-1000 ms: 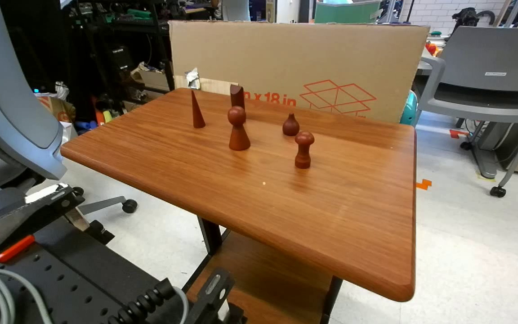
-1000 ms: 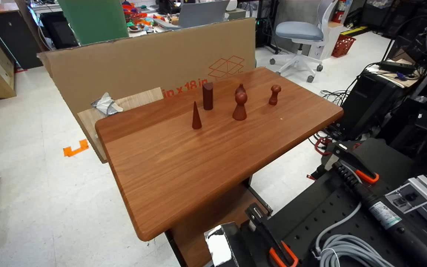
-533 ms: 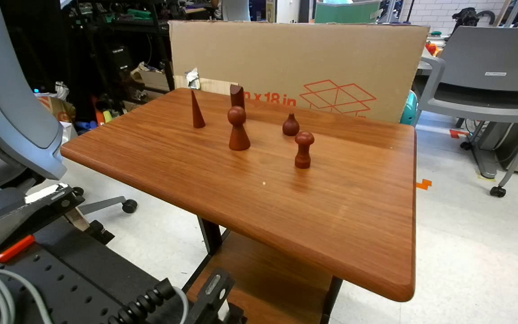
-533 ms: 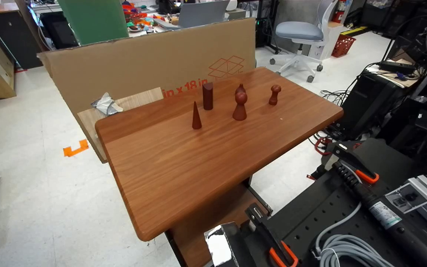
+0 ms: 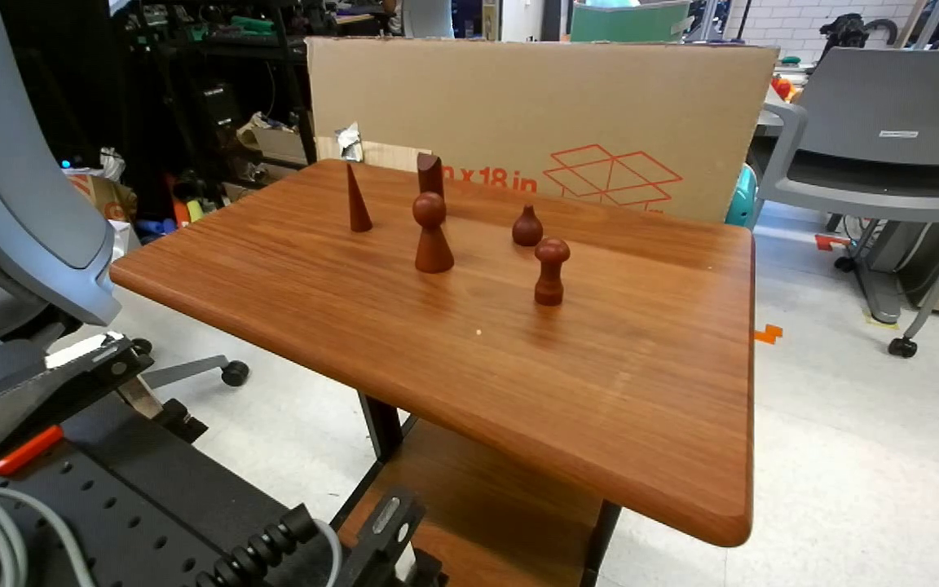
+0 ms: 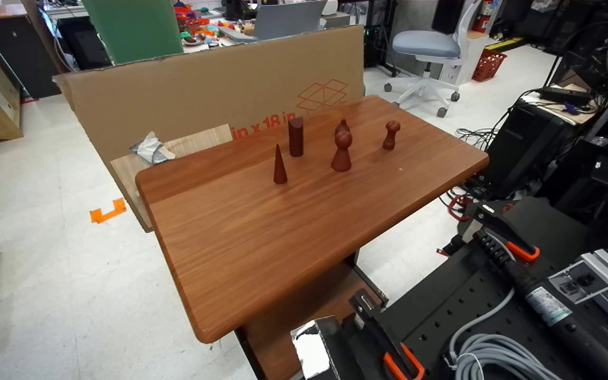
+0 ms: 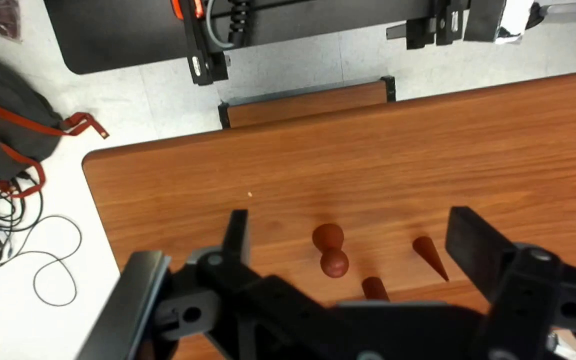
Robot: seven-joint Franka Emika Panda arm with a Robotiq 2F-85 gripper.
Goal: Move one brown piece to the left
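Note:
The brown piece [image 5: 434, 244], a reddish-brown pawn with a round head and flared base, stands upright on the wooden table [image 5: 616, 383]. It also stands upright in an exterior view [image 6: 341, 158], partly in front of a drop-shaped piece [image 6: 342, 125]. In the wrist view the brown piece [image 7: 328, 237] shows between the fingers but well beyond them, slightly right of the middle. My gripper [image 7: 350, 214] is open and empty, high above the table. Its fingers are wide apart and touch nothing.
A slim cone [image 5: 359, 204] and a straight post [image 6: 295, 140] stand near the brown piece. A mushroom-headed piece [image 5: 550, 277] stands further along the table. A cardboard sheet [image 5: 551, 98] rises behind the table. A dark shape [image 6: 445, 17] hangs at the top edge by a chair.
In an exterior view a dark shape has come in at the top edge in front of the white chair; I cannot tell which part it is. The pieces have not moved.

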